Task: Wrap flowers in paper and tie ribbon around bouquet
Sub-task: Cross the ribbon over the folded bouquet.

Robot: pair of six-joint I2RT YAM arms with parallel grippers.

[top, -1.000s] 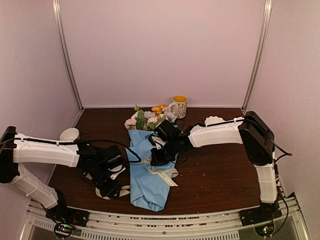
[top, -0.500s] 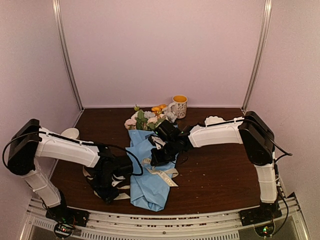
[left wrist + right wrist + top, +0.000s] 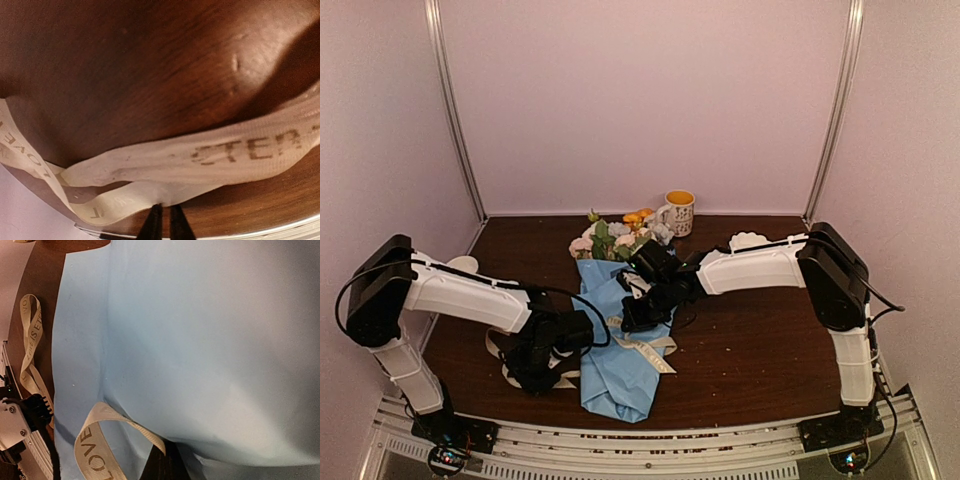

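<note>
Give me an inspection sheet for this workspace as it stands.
Surface: brown wooden table, a few pale specks.
Job's things: flowers poke out of the far end of the light blue paper, which is folded around the stems; ribbon lies loose across and beside it, not tied.
Clutter: mug behind the flowers; white bowl at the left edge; white item behind the right arm, unclear.
Grippers: left gripper slightly open, closing at the ribbon's edge; right gripper shut against the paper, ribbon running to its tips.
Cables: black cable loops off the left arm near the paper.
Surroundings: pale walls, metal posts.
</note>
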